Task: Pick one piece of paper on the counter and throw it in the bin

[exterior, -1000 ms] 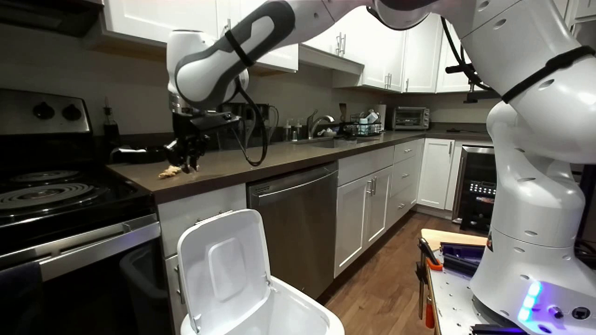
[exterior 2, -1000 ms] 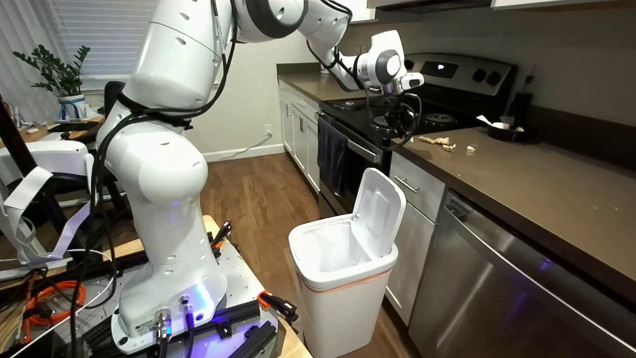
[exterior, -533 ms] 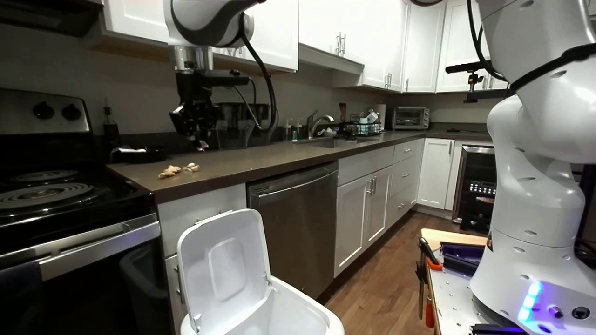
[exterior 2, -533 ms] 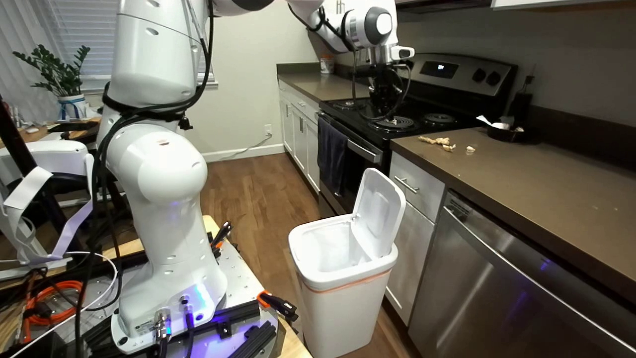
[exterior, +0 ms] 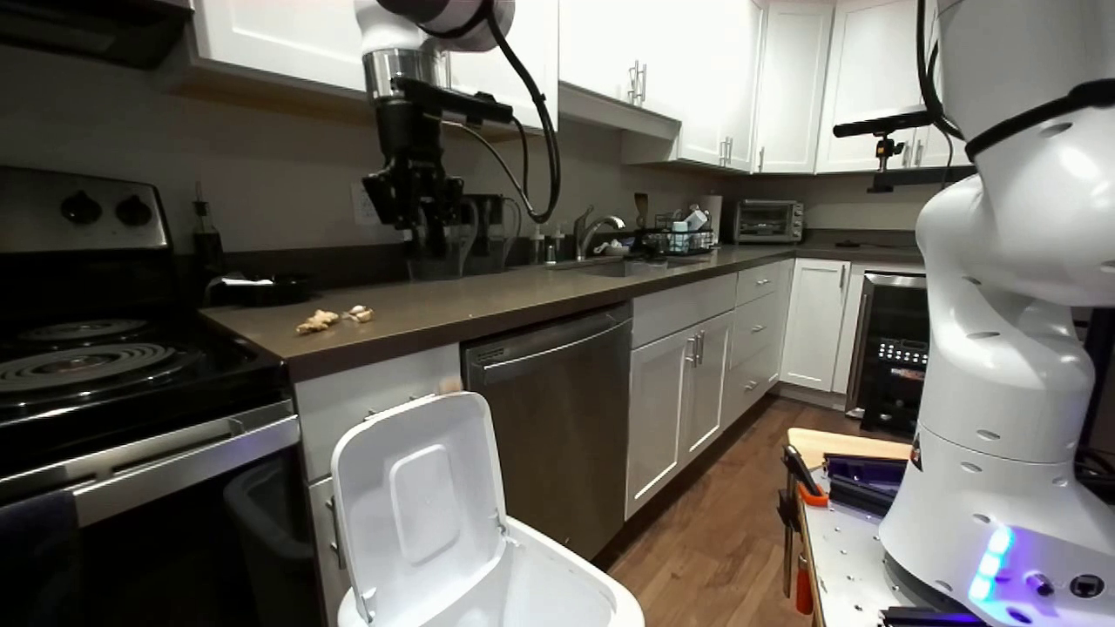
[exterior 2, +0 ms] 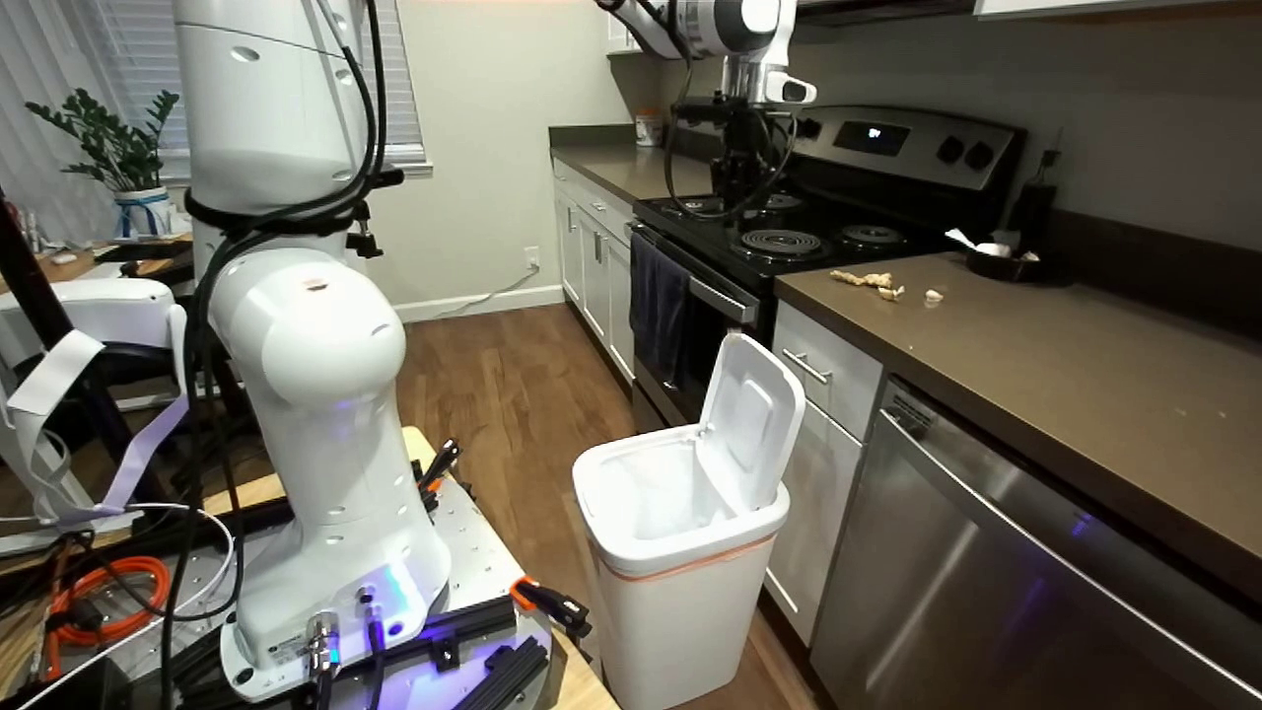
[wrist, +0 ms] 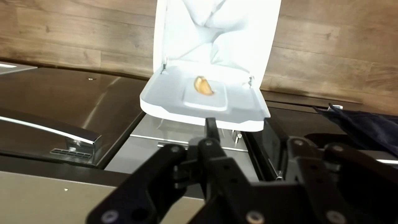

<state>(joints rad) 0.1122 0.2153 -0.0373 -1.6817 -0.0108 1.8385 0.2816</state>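
My gripper (wrist: 239, 121) is open with nothing between its fingers. It hangs high above the bin's side of the counter, and also shows in both exterior views (exterior: 429, 248) (exterior 2: 730, 202). A pale tan clove-like piece (wrist: 203, 86) appears in front of the bin's raised lid in the wrist view; it is a blur (exterior: 449, 386) in an exterior view, in mid-air near the lid's top edge. The white bin (exterior 2: 680, 592) stands with its lid (exterior: 418, 505) up. The brown counter (exterior 2: 1085, 345) bears a ginger-like piece (exterior 2: 863, 279) and small cloves (exterior 2: 890, 293). I recognise no paper.
A black dish (exterior 2: 1001, 264) with a white item stands at the counter's back near the stove (exterior 2: 789, 242). Pitchers (exterior: 435, 261) stand farther along the counter. The dishwasher (exterior 2: 966, 552) is below it. Upper cabinets (exterior: 488, 52) are near the wrist.
My gripper has risen from the counter end and moved out over the bin's side. Half a second ago a pale piece was at its fingertips; now it is released and falling.
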